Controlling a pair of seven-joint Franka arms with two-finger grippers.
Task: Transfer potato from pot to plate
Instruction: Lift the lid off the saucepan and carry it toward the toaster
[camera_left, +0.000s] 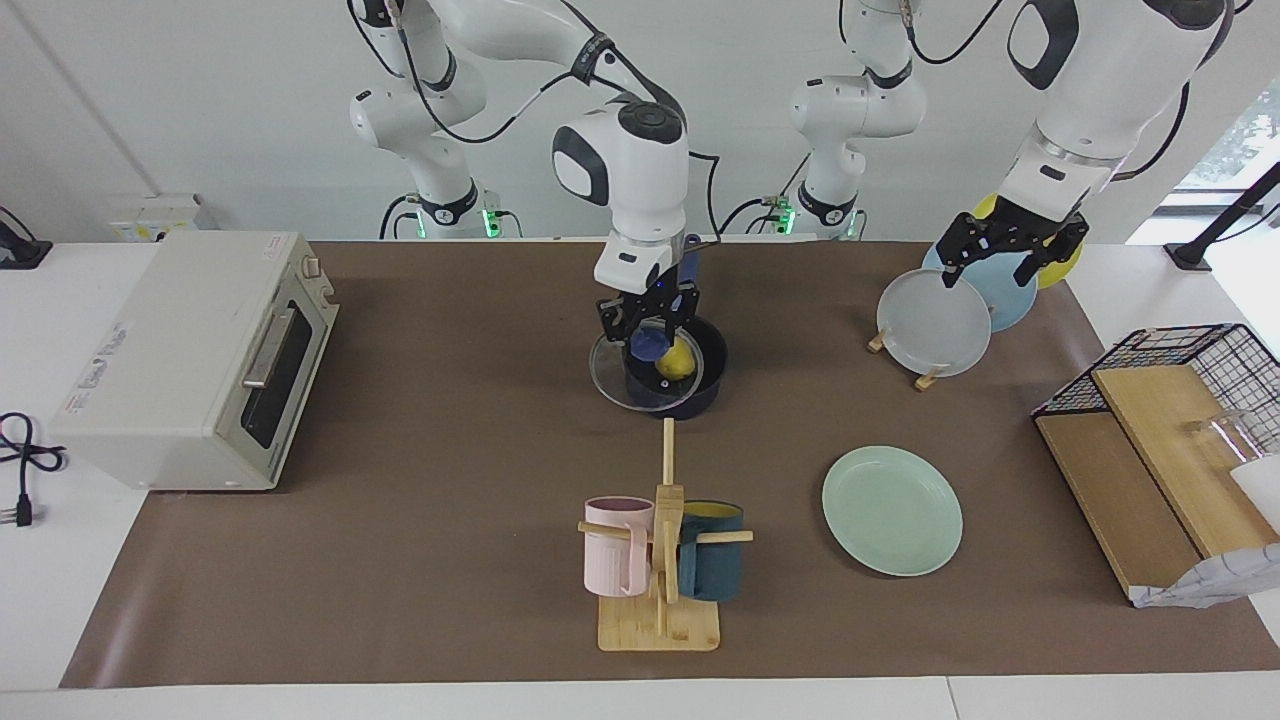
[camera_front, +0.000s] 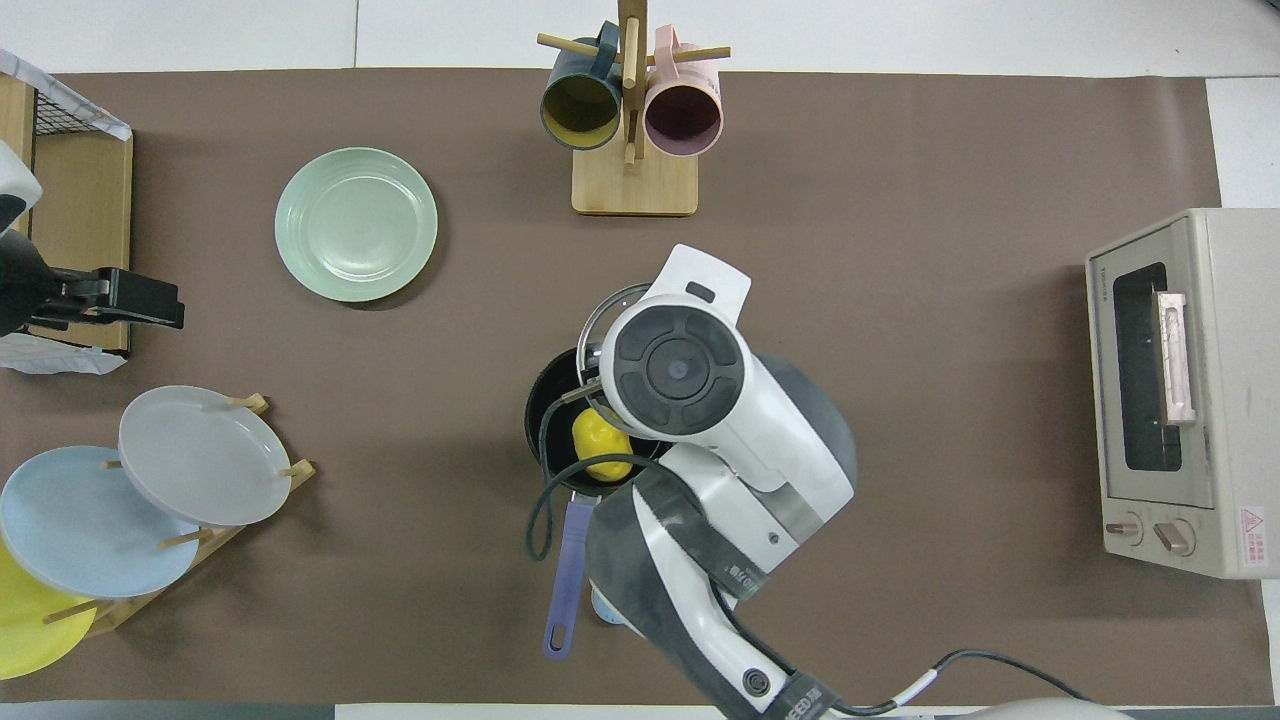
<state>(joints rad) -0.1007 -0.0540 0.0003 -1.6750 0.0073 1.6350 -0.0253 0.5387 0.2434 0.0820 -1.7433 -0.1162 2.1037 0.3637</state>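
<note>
The yellow potato (camera_left: 679, 359) lies in the dark navy pot (camera_left: 693, 393) at the table's middle; in the overhead view the potato (camera_front: 600, 446) shows in the pot (camera_front: 548, 402), whose blue handle (camera_front: 567, 572) points toward the robots. My right gripper (camera_left: 648, 322) is shut on the blue knob (camera_left: 647, 344) of a glass lid (camera_left: 613, 378). It holds the lid tilted, just above the pot and shifted toward the right arm's end. The mint-green plate (camera_left: 892, 510) lies bare, farther from the robots, toward the left arm's end; it also shows in the overhead view (camera_front: 356, 224). My left gripper (camera_left: 1003, 258) waits open over the plate rack.
A toaster oven (camera_left: 200, 350) stands at the right arm's end. A wooden mug rack (camera_left: 660, 560) with a pink and a teal mug stands farther from the robots than the pot. A plate rack with a grey plate (camera_left: 935, 322) and a wire basket (camera_left: 1180, 370) are at the left arm's end.
</note>
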